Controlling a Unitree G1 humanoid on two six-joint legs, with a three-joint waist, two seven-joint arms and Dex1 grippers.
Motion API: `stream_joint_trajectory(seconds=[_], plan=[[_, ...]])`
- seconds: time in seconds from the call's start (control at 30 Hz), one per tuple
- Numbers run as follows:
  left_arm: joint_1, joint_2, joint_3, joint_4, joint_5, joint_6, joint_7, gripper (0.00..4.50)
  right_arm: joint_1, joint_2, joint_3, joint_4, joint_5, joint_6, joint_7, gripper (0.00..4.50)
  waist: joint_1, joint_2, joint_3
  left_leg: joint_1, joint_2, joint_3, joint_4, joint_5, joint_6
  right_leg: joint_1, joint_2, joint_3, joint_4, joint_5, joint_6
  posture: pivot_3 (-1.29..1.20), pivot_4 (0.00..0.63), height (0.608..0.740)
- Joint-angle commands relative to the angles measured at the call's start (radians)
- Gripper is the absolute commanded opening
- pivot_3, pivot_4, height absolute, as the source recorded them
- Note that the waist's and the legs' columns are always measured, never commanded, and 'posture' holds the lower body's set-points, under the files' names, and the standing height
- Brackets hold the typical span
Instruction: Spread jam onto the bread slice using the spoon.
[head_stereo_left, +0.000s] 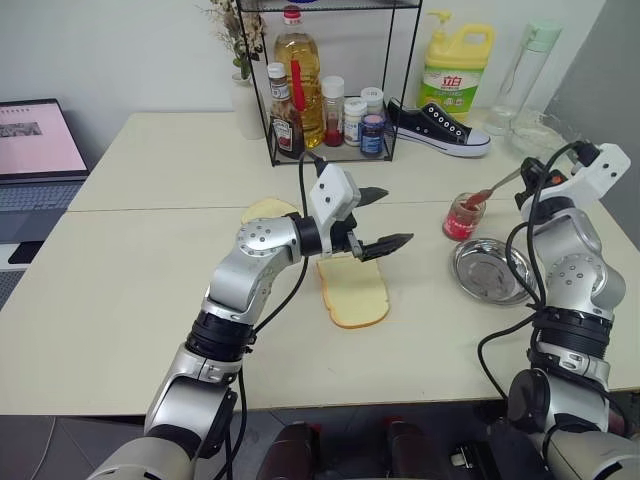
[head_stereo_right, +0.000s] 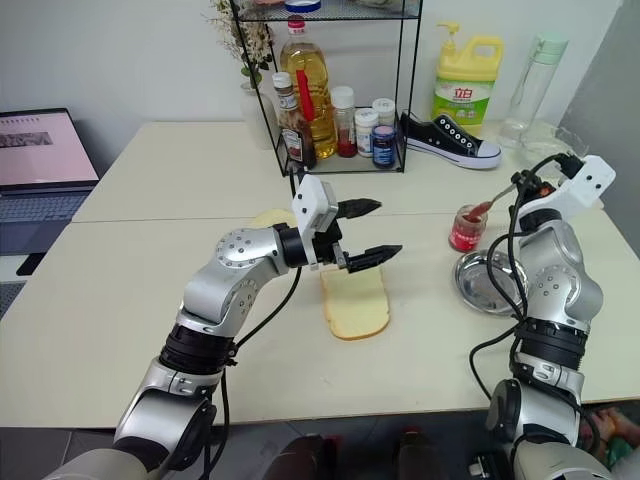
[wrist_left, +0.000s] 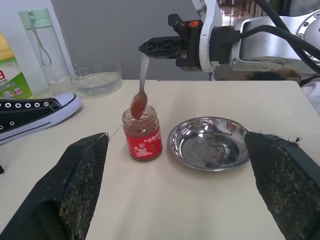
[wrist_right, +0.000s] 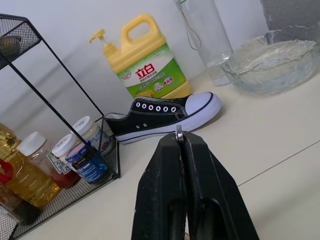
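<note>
The bread slice (head_stereo_left: 356, 291) lies flat on the table's middle, pale yellow with a tan crust. My left gripper (head_stereo_left: 397, 214) hovers above its far end, open and empty, pointing right toward the jam (head_stereo_left: 463, 218), a small glass jar of red preserve. In the left wrist view the jam (wrist_left: 143, 135) stands between my two spread fingers (wrist_left: 75, 190). My right gripper (wrist_left: 160, 47) is shut on the handle of the spoon (wrist_left: 142, 82), which hangs down with its red-coated bowl just at the jar's mouth. The handle's tip pokes out between the shut right fingers (wrist_right: 165, 200).
A round steel dish (head_stereo_left: 492, 271) sits right of the bread, beside the jar. A wire rack (head_stereo_left: 330, 150) of bottles, a black sneaker (head_stereo_left: 440, 128), a yellow detergent jug (head_stereo_left: 456, 75) and a glass bowl (wrist_right: 272, 62) line the back. A laptop (head_stereo_left: 35, 150) is far left.
</note>
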Motion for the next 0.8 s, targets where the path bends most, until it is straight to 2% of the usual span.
stream_joint_trajectory(seconds=[0.03,0.33,0.8], plan=[[-0.022,-0.001,0.013,-0.014,-0.003,-0.020,-0.002,4.50,-0.017,-0.012,-0.034,-0.056,0.032,-0.002,-0.014,0.05,0.000,0.000,0.000,0.000,0.000,0.000,0.000,0.000,0.000,0.000,0.000,0.000,0.000,0.000,0.000,0.00,0.150,0.740],[-0.048,0.050,0.046,0.039,-0.001,-0.044,-0.024,4.50,-0.046,0.019,-0.140,-0.143,0.191,0.061,-0.161,0.05,0.000,0.000,0.000,0.000,0.000,0.000,0.000,0.000,0.000,0.000,0.000,0.000,0.000,0.000,0.000,0.00,0.150,0.740],[-0.066,0.091,0.072,0.083,-0.007,-0.072,-0.070,4.50,-0.088,0.079,-0.194,-0.212,0.416,0.076,-0.325,0.05,-0.001,0.001,0.000,0.000,0.000,0.000,-0.001,0.000,0.000,0.000,0.000,0.000,0.000,0.000,0.000,0.00,0.150,0.740]])
